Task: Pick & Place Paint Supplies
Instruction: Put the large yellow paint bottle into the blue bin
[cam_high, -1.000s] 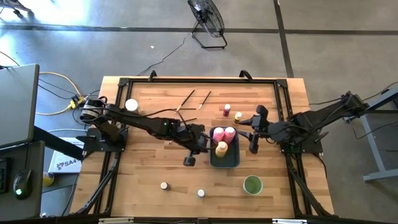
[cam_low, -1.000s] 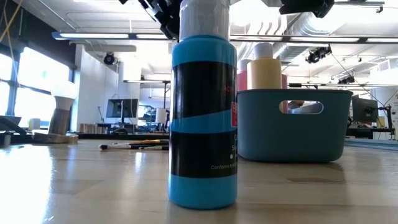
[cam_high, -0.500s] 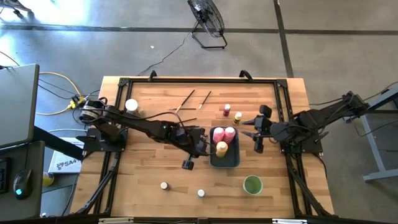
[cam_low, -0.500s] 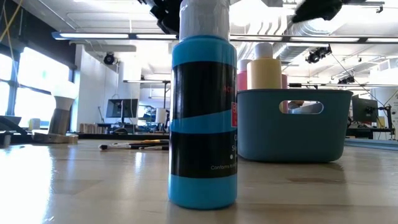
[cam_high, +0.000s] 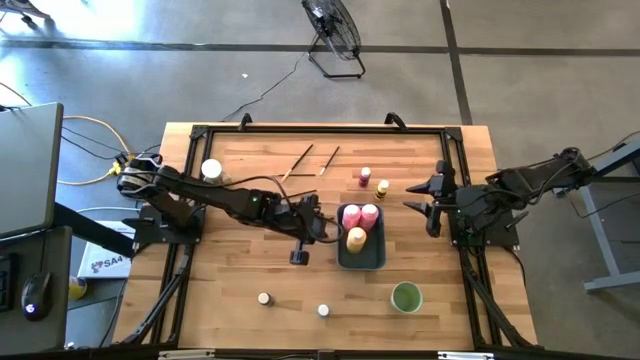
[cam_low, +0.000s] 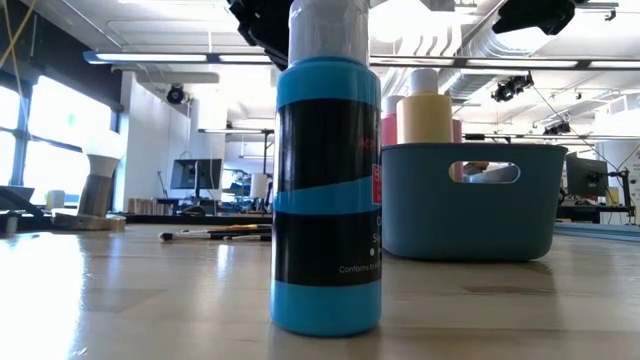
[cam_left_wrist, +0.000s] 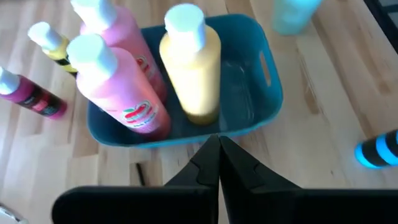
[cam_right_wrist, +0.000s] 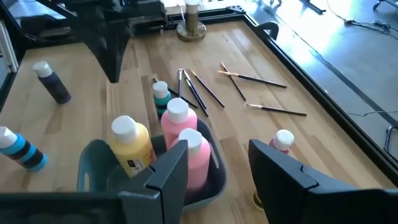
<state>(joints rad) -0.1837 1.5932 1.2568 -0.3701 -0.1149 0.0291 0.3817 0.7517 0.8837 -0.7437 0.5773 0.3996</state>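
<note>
Now left tool (cam_left_wrist: 217, 146) closed, empty, beside tray (cam_left_wrist: 264, 93) holding yellow bottle (cam_left_wrist: 191, 68), right tool (cam_right_wrist: 217, 165) open.

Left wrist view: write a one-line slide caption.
Shut left gripper beside the blue-grey tray holding two pink bottles and one yellow bottle.

Two pink bottles (cam_high: 360, 214) and one yellow bottle (cam_high: 355, 238): upright in tray. Small jars (cam_high: 372, 179), brushes (cam_high: 312, 159): loose on worktop.

arms: dark, jointed, slim | hands: two flat black fingers each
</note>
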